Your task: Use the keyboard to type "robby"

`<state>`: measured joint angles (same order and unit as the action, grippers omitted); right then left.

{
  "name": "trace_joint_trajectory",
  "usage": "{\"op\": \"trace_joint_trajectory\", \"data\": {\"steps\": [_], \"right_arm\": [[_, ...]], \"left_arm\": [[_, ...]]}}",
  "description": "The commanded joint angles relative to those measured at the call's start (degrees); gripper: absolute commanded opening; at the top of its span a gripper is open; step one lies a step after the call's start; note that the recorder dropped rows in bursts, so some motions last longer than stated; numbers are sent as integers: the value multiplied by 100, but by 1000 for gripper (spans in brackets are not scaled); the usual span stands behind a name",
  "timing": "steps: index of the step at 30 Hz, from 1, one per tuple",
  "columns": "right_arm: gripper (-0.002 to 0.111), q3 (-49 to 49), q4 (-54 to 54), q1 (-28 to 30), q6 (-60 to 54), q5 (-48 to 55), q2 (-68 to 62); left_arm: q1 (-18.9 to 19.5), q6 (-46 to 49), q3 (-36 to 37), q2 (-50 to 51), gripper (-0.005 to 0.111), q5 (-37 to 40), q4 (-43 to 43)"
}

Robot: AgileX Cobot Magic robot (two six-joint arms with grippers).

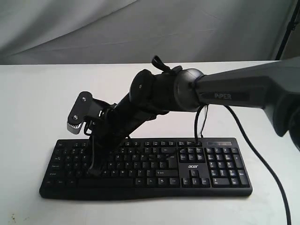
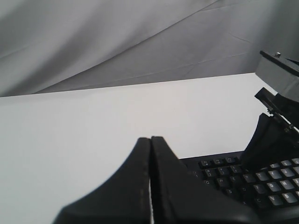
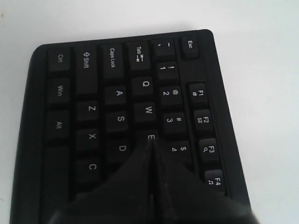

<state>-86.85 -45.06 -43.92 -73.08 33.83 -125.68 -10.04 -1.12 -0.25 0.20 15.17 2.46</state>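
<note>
The black keyboard with its white "acer" logo lies on the white table, near the front. My right arm reaches across from the right. Its gripper is shut and points down onto the keyboard's left letter keys. In the right wrist view the shut tip sits at the E key on the keyboard and hides the keys behind it. I cannot tell whether it touches a key. My left gripper is shut on nothing, off the left end of the keyboard. It does not show in the exterior view.
The white table runs back to a grey cloth backdrop. A black cable trails over the table at the right, past the number pad. The right arm's wrist stands over the keys in the left wrist view.
</note>
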Motion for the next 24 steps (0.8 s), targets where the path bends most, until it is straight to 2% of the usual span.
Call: {"op": "trace_joint_trajectory", "data": {"steps": [1, 24], "right_arm": [[0, 10, -56, -9, -50, -29, 9], [0, 10, -191, -9, -299, -71, -73]], "left_arm": [[-32, -16, 25, -20, 0, -33, 27], [-32, -16, 25, -20, 0, -33, 27]]}}
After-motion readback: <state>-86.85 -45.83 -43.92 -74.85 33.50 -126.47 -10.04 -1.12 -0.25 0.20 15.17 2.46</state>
